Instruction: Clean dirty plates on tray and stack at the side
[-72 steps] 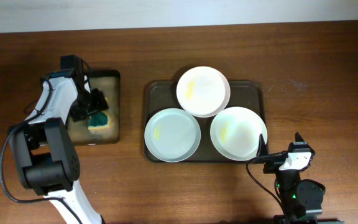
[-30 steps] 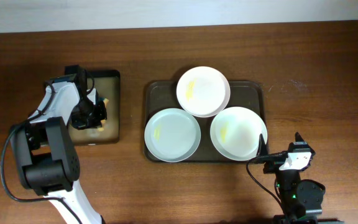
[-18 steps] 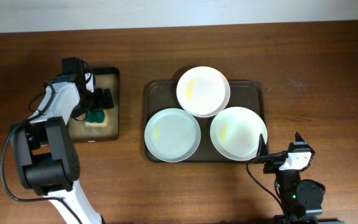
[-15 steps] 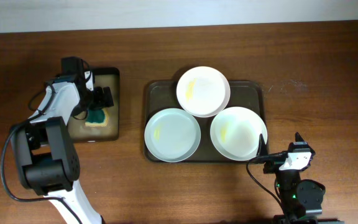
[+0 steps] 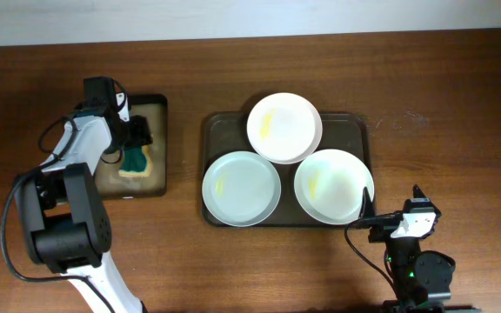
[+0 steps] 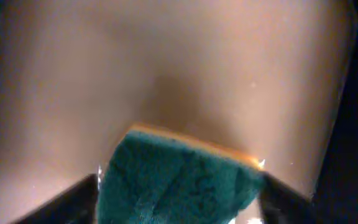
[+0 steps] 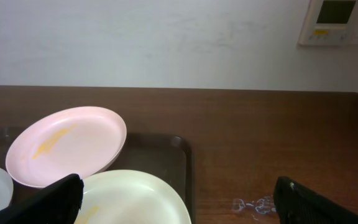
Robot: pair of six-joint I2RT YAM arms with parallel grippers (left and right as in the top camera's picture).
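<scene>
Three white plates lie on the dark brown tray [image 5: 218, 130]: one at the far side [image 5: 284, 128], one front left [image 5: 241, 189], one front right [image 5: 333, 186]. Each has a faint yellow smear. My left gripper [image 5: 136, 146] is over the small tan tray [image 5: 156, 113], open around a green sponge [image 5: 136, 160] with a yellow backing. The sponge [image 6: 179, 180] fills the left wrist view between the dark fingers [image 6: 73, 199]. My right gripper [image 5: 391, 222] is open and empty, just off the brown tray's front right corner. The right wrist view shows the far plate [image 7: 67, 144] and the front right plate [image 7: 135, 199].
The small black-rimmed tray sits left of the brown tray, with a strip of bare table between them. A few water drops [image 7: 253, 204] lie on the table right of the brown tray [image 7: 160, 152]. A white wall runs behind the table's far edge.
My left gripper dropped onto the sponge and has moved slightly toward the far side of the small tray. The right arm and the plates have not moved.
</scene>
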